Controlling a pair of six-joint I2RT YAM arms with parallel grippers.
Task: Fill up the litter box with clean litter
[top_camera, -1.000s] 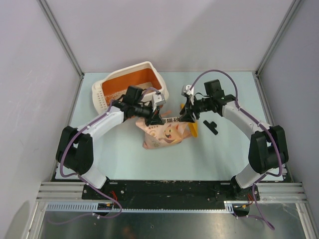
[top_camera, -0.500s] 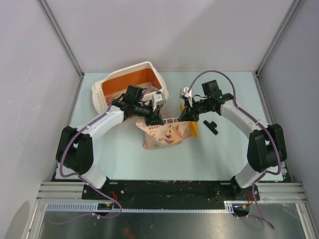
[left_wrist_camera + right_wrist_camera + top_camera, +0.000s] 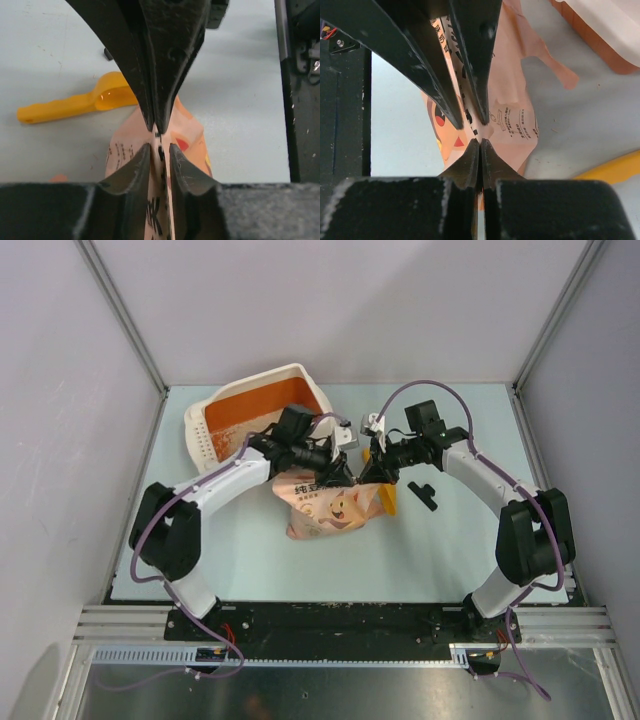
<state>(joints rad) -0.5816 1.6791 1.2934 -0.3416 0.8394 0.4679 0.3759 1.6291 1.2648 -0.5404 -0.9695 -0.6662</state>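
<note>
Pink-beige printed bag pinched at its edge by clamped-shut right end effector; left end effector parted loosely around same edge, near cream plastic litter box.

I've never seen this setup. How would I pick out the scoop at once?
Start at the big cream tub with the orange inside, at the far left of the table. Toward the middle lies a pink bag with a cartoon cat, and the scoop pokes out from the bag's right edge. It is yellow plastic with a long handle, unlike the small black piece beside it.
</note>
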